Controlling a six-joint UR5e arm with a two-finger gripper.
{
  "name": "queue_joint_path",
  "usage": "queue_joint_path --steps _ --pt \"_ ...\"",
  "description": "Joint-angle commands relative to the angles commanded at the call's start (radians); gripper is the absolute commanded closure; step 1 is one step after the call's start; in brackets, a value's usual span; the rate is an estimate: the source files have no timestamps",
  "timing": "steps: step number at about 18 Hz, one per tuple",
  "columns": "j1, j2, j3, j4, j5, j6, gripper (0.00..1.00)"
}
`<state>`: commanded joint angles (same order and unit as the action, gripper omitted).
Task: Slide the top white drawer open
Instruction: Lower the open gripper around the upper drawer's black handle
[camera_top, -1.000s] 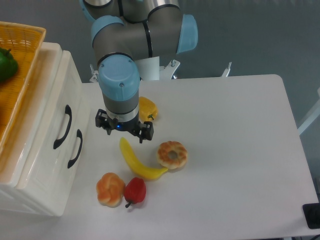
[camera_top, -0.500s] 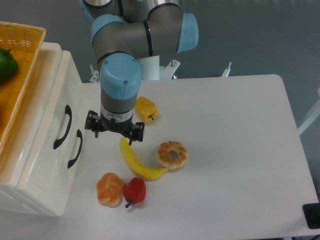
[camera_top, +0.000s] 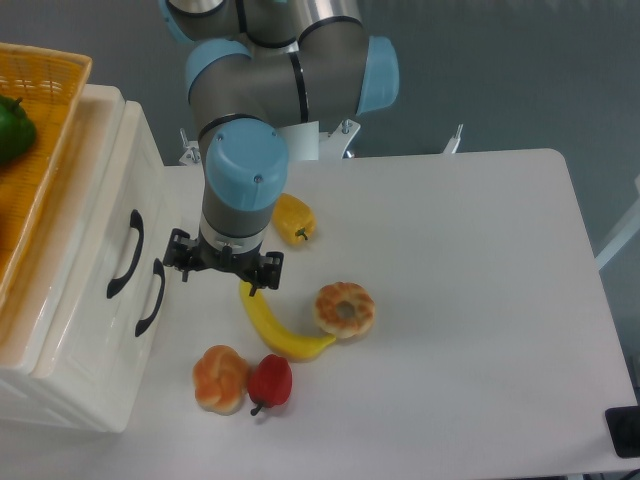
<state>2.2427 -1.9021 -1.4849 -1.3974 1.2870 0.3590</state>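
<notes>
The white cabinet stands at the left with its front facing right. The top white drawer (camera_top: 100, 235) is shut, and its curved black handle (camera_top: 126, 254) sits nearer the cabinet top. The lower drawer's identical handle (camera_top: 150, 297) is just right of it and lower. My gripper (camera_top: 223, 268) points straight down over the table, a short way right of the two handles and touching neither. Its jaws look spread and hold nothing. The fingertips show plainly below the wrist.
A wicker basket (camera_top: 45, 95) with a green pepper (camera_top: 12, 128) sits on the cabinet. On the table (camera_top: 460, 300) lie a yellow pepper (camera_top: 292, 218), a banana (camera_top: 270, 322), a bagel (camera_top: 345, 309), a bun (camera_top: 221, 378) and a red pepper (camera_top: 270, 382).
The gripper has moved left toward the cabinet front and turned slightly. The drawers and the food have not moved.
</notes>
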Motion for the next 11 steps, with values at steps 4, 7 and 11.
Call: queue_joint_path --steps 4,7,11 --pt "0.011 0.003 0.000 -0.006 -0.002 -0.003 0.00" --pt "0.014 0.006 0.000 -0.023 0.002 -0.003 0.00" --pt "0.028 0.011 0.002 -0.041 -0.049 -0.005 0.00"
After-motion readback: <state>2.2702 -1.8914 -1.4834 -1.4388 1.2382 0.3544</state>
